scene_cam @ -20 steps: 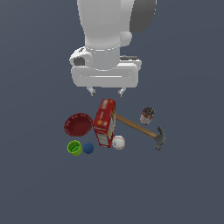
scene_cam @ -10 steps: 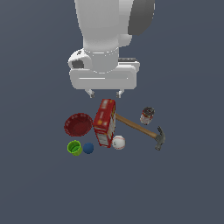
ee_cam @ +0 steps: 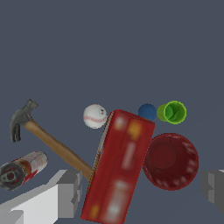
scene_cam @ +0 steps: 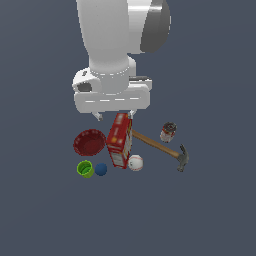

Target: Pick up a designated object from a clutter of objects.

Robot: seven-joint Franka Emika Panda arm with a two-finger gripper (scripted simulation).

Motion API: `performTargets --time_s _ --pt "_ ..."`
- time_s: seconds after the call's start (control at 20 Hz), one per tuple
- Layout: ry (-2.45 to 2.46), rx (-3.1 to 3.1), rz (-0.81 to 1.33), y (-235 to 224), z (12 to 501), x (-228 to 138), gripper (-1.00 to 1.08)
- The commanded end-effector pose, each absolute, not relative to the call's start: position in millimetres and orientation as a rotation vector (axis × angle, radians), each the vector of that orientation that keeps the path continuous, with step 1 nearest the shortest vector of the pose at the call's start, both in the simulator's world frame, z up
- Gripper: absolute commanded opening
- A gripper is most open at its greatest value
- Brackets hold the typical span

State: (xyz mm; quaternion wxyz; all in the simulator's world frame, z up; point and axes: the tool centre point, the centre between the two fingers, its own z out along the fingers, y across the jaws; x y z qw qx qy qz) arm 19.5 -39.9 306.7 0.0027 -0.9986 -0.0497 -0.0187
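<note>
cup (scene_cam: 85,169) and bowl (scene_cam: 90,142) both sit hollow.

The arm (scene_cam: 117,37) is seen as a thick white column descending from the 12 o'clock edge of the exterior view, with a dark grey joint cap at its 2 o'clock side. A broad white wrist block is carried below it, edged with a dashed seam. The gripper (scene_cam: 114,115) is pointed straight down, and only two short finger tips are seen beneath the block. The jaws are held wide apart. In the wrist view, the two grey fingers (ee_cam: 69,192) are set at opposite sides of the picture, with nothing gripped between them and nothing touched.
</note>
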Motion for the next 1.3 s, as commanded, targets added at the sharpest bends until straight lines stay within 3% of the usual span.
performTargets --time_s 0.0,1.25 --pt "-0.240 -3.133 -0.054 -46 299 25 1.00" --pt "-1.153 -2.953 0.004 -116 205 70 1.00"
